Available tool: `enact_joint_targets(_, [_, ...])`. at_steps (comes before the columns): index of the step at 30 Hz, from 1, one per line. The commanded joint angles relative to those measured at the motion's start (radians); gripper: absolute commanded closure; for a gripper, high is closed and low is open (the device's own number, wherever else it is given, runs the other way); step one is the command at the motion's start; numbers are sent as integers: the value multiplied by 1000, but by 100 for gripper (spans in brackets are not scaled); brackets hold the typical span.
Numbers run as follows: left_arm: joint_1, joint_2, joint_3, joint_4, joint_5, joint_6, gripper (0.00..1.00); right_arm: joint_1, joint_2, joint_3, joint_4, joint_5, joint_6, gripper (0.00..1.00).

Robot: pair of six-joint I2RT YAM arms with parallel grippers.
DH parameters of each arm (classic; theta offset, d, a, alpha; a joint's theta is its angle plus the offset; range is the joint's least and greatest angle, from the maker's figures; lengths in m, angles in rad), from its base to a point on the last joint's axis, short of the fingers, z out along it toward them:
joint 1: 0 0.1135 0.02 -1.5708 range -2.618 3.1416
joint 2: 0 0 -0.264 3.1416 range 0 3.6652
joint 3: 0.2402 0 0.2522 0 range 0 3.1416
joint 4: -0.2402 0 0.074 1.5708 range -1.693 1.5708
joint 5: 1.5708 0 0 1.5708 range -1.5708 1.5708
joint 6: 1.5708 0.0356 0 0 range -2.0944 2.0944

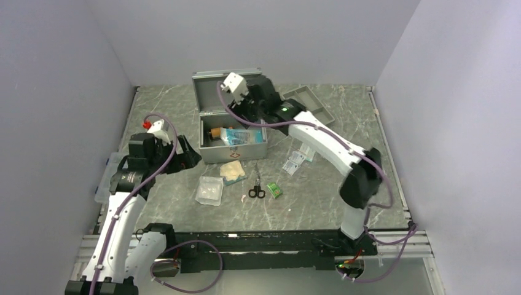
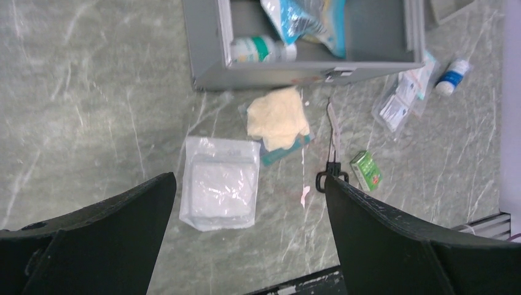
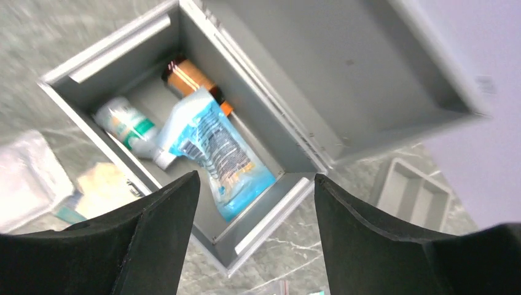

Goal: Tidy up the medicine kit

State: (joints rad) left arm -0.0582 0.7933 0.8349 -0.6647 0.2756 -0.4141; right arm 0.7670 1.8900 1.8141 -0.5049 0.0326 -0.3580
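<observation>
The medicine kit (image 1: pixel 233 152) stands open at the back centre, its lid upright. Inside lie a blue packet (image 3: pixel 218 153), an orange bottle (image 3: pixel 190 77) and a white bottle with a green label (image 3: pixel 126 123). My right gripper (image 3: pixel 255 178) hovers over the kit's right end, open, with nothing between its fingers. My left gripper (image 2: pixel 249 178) hangs open and empty left of the kit (image 2: pixel 209 37), above a clear gauze packet (image 2: pixel 221 182). In the top view the left gripper (image 1: pixel 187 157) sits beside the kit's front left corner.
In front of the kit lie a beige cloth (image 2: pixel 278 117), scissors (image 2: pixel 332 144), a small green box (image 2: pixel 366 170), sachets (image 2: pixel 402 101) and a small blue-labelled bottle (image 2: pixel 453 75). A grey divided tray (image 1: pixel 309 103) sits back right. A clear plastic box (image 1: pixel 104 178) is at the left edge.
</observation>
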Motion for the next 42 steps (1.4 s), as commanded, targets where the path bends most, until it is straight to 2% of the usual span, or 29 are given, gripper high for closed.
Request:
enact_joint_targets(1, [-5,-10,-57,-48,4,-53,1,-3,-218,-117,124,38,166,29])
enact_joint_targets(8, [-23,28,-150,-43,58,-123,1,-3,-472,-340,130,-11,330,28])
enact_joint_targets(12, [-50,64,-208,-6,64,-154,1,-1,-600,-462,158,-28,356,26])
enact_joint_targets(14, [-65,84,-232,16,57,-163,5,0,-652,-511,163,-28,388,24])
enact_joint_targets(24, [-98,217,-292,81,-8,-207,12,6,-791,-612,139,-145,432,18])
enact_joint_targets(34, [-101,324,-302,132,-50,-201,28,9,-863,-677,145,-165,429,18])
enact_joint_targets(42, [-104,366,-332,181,-36,-205,54,10,-903,-713,150,-156,424,17])
